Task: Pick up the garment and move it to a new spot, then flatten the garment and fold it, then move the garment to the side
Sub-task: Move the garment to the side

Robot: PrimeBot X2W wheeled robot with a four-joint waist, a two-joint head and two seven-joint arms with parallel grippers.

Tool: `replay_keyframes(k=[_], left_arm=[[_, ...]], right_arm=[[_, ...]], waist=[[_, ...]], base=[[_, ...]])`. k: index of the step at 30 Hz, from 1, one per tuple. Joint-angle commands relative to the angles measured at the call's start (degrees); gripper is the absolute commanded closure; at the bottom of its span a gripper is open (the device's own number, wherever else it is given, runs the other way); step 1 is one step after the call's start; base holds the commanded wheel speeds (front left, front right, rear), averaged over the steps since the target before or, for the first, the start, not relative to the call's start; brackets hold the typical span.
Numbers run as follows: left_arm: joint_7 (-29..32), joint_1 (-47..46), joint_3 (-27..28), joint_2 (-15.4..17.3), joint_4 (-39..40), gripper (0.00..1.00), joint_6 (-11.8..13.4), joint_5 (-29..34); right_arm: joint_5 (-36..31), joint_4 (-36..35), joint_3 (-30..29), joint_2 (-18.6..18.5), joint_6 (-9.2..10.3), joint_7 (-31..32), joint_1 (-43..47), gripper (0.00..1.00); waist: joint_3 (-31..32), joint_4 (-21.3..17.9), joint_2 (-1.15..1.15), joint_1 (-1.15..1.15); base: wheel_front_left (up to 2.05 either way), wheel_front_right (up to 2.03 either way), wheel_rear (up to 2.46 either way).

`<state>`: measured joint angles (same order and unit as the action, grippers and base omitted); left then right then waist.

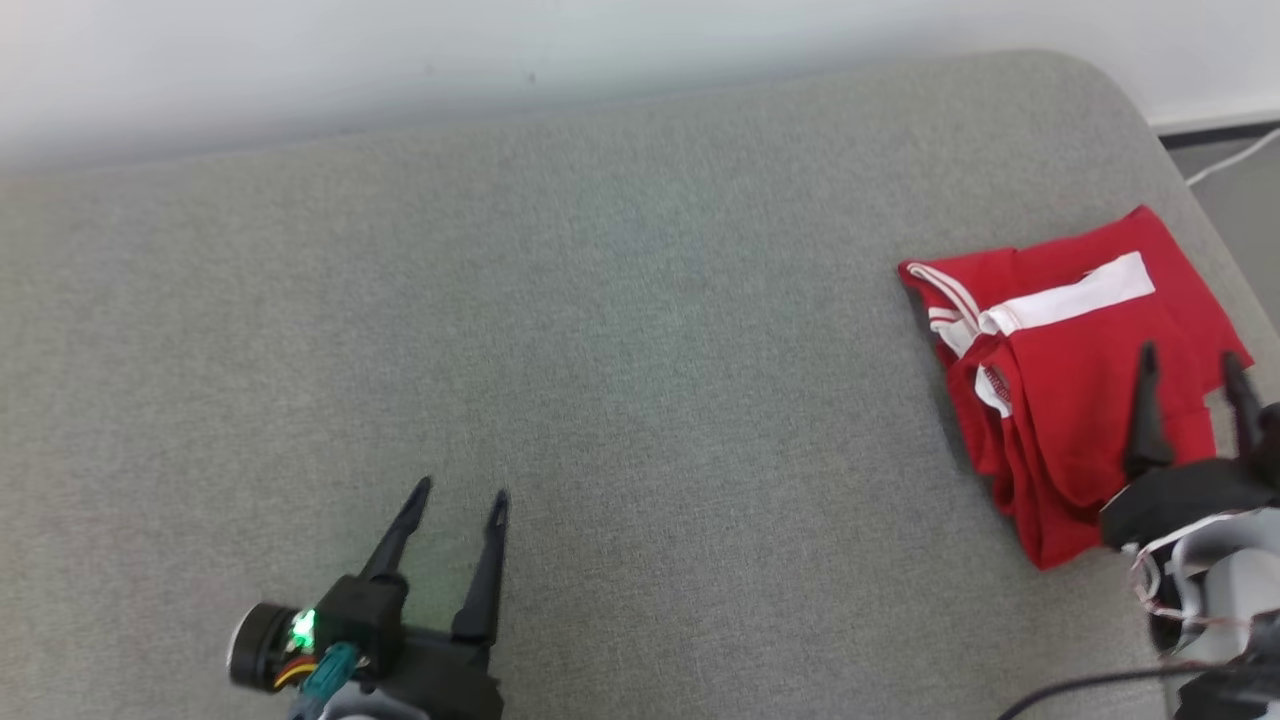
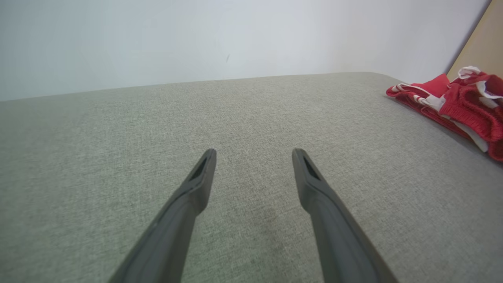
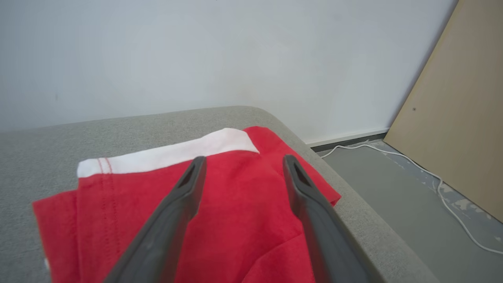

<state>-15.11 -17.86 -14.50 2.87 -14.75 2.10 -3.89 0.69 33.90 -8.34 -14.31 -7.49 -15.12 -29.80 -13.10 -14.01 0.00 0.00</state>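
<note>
Jaws at left: my left gripper [image 1: 462, 490] hung over the grey woven cushion [image 1: 620, 330], fingers spread wide, holding nothing.
Garment: the folded red cloth garment with a white band [image 1: 1060, 390] lay at the cushion's right side, near its rounded edge.
Jaws at right: my right gripper [image 1: 1189, 355] stood spread over the garment, pinching nothing.
Step, as I judged: withdraw straight up, so no finger drags the top fold.
</note>
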Motion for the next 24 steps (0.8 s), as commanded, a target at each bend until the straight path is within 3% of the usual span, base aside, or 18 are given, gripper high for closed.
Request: replay_keyframes(k=[1,14,24], left_arm=[[0.0,1.8,1.1,0.1,0.2,0.00,0.5,-0.2],[0.0,10.6,10.1,0.0,1.6,0.00,3.0,-1.2],[0.0,13.1,13.2,0.1,1.7,0.00,3.1,-0.9]], right_arm=[[1.0,-1.8,1.2,0.8,0.02,0.0,2.0,0.00],[5.2,-13.3,12.0,5.0,0.02,0.0,13.7,0.00],[6.4,-15.7,13.2,6.8,0.02,0.0,18.0,0.00]], waist=[[2.4,1.0,0.00,0.00],[10.2,4.9,0.00,0.00],[12.6,7.5,0.00,0.00]], base=[[0.00,0.00,0.00],[0.00,0.00,0.00],[0.00,0.00,0.00]])
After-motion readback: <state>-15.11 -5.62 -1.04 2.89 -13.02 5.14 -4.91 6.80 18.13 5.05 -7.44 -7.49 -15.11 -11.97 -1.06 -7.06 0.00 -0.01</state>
